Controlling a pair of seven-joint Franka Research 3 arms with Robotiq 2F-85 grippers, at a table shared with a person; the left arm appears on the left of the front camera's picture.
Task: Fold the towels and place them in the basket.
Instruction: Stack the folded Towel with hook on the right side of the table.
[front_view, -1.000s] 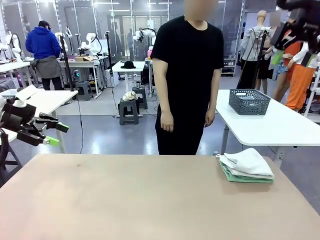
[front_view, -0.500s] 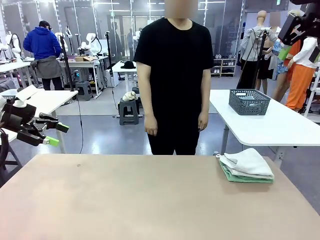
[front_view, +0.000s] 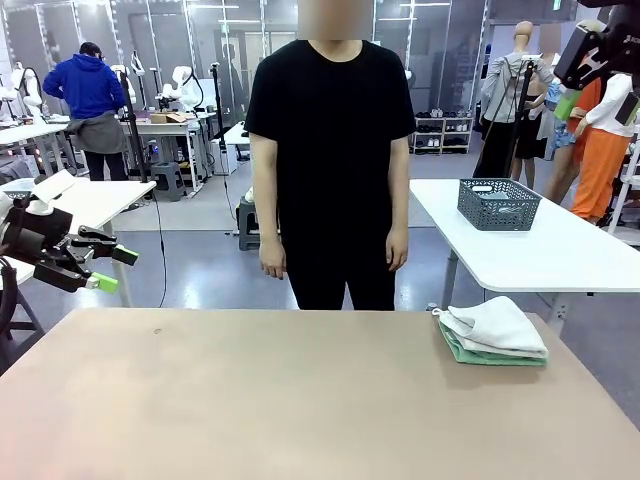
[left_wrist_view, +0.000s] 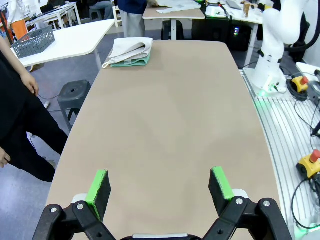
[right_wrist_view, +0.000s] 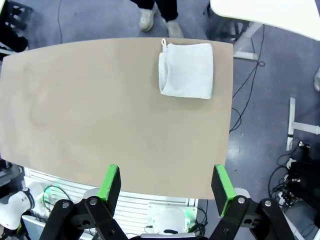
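Two folded towels lie stacked at the table's far right, a cream-white towel (front_view: 497, 323) on top of a mint green towel (front_view: 480, 356). The left wrist view has the stack (left_wrist_view: 131, 51) at the far end of the table, and in the right wrist view the white towel (right_wrist_view: 186, 70) lies far below. The dark grey basket (front_view: 498, 203) (left_wrist_view: 32, 42) stands on a separate white table behind. My left gripper (front_view: 115, 269) (left_wrist_view: 160, 185) hovers open off the table's left edge. My right gripper (right_wrist_view: 167, 182) is open and empty, high above the table.
A person in black (front_view: 330, 160) stands at the far edge of the brown table (front_view: 250, 400), hands hanging at the sides. The white side table (front_view: 560, 250) stands behind on the right. My right arm's black wrist (front_view: 603, 45) is in the upper right corner.
The person has stepped to the left along the far edge. The right arm's wrist has risen slightly at the top right. The left gripper and the towels have not moved.
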